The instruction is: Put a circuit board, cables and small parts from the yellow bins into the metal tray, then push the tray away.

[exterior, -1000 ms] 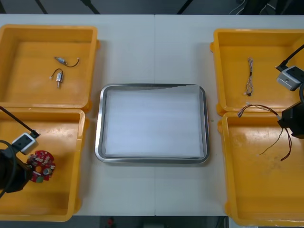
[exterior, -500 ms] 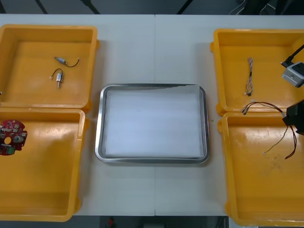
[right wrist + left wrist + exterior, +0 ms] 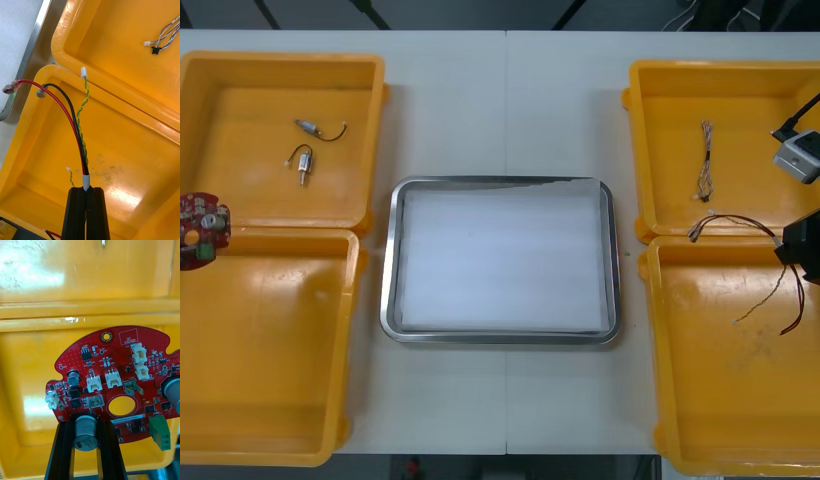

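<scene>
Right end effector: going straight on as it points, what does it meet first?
The right end effector, shut on the cable bundle, would likely meet the near right yellow bin's floor first; depth is unclear.

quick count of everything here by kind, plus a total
yellow bins: 4
metal tray: 1
circuit board: 1, in the left gripper, over the left bins
small metal parts: 2
cables: 2, one in the right gripper
total: 10

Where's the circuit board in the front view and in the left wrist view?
Front: board at the left edge, over the rim between the two left bins.
Left wrist: board clamped in the left gripper, near that rim.
Shared landmark: the rim between those bins.
</scene>
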`<state>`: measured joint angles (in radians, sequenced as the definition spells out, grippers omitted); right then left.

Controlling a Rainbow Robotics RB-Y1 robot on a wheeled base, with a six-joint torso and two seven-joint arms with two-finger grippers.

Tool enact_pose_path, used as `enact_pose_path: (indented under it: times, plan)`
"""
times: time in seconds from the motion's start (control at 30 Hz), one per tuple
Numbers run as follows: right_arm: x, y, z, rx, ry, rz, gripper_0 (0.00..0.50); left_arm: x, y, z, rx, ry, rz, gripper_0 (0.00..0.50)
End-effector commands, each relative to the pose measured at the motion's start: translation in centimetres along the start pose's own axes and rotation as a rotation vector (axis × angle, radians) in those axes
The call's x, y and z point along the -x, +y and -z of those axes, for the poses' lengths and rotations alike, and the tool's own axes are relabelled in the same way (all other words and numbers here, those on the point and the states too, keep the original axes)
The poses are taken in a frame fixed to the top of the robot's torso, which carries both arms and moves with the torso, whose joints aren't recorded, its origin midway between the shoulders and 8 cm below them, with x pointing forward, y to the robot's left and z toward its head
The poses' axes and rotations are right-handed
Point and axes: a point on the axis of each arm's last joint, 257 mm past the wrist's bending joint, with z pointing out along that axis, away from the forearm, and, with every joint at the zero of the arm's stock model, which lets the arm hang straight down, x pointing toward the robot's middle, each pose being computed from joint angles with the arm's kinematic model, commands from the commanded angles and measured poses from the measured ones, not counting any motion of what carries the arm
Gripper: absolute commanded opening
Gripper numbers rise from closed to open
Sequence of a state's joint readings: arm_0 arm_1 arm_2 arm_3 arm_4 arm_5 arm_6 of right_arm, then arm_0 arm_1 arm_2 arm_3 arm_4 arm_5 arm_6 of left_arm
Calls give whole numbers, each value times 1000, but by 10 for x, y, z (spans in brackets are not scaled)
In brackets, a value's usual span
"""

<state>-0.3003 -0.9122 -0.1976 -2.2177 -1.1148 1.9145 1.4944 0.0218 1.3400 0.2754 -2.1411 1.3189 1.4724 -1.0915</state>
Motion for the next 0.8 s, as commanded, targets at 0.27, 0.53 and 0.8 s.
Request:
enact_pose_path:
  times: [0.27,0.53,0.8]
  plan:
    - [12,-11,22,-57,-40,10,0,52,-66,-20,-17,-13,235,0]
    - [12,-11,22,-57,-40,10,0,51,-119,-46,-36,19,300,0]
    - [12,-11,22,-57,-40,10,0,31,-178,-65,-99,30,279,0]
